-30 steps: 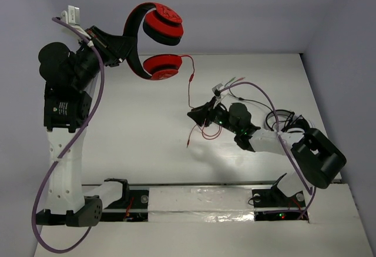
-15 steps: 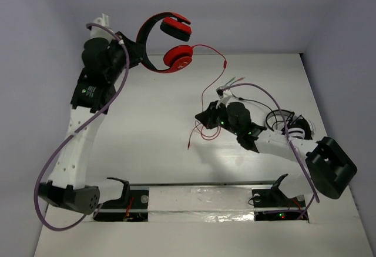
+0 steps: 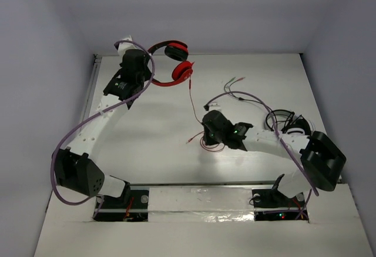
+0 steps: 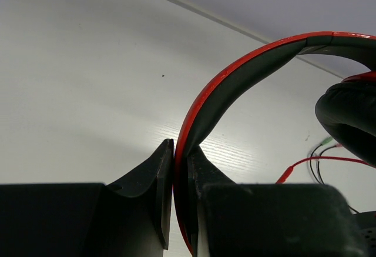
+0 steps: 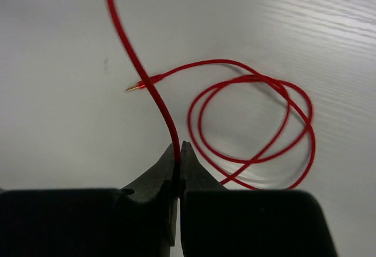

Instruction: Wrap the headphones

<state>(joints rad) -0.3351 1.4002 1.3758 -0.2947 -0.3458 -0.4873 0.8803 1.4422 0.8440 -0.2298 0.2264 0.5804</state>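
The red headphones [image 3: 174,64] are held above the far left of the table. My left gripper [image 3: 148,72] is shut on their headband [image 4: 235,80], which runs between the jaws; a black ear pad [image 4: 346,116] shows at the right edge of the left wrist view. The thin red cable [image 3: 192,101] runs from the lower cup down to my right gripper [image 3: 207,129], which is shut on it [image 5: 147,80]. Beyond the jaws the cable lies in loose loops [image 5: 252,127] on the table, its gold plug tip [image 5: 134,87] to the left.
A thin dark cable with green and red plugs [image 3: 234,83] lies at the back right. A black-and-white headset [image 3: 288,123] lies at the right, behind the right arm. A purple hose loops along each arm.
The left arm has swung the headphones down and right, from high at the back left to a lower spot still well above the table. The right gripper moved slightly toward the near side and closed on the cable.
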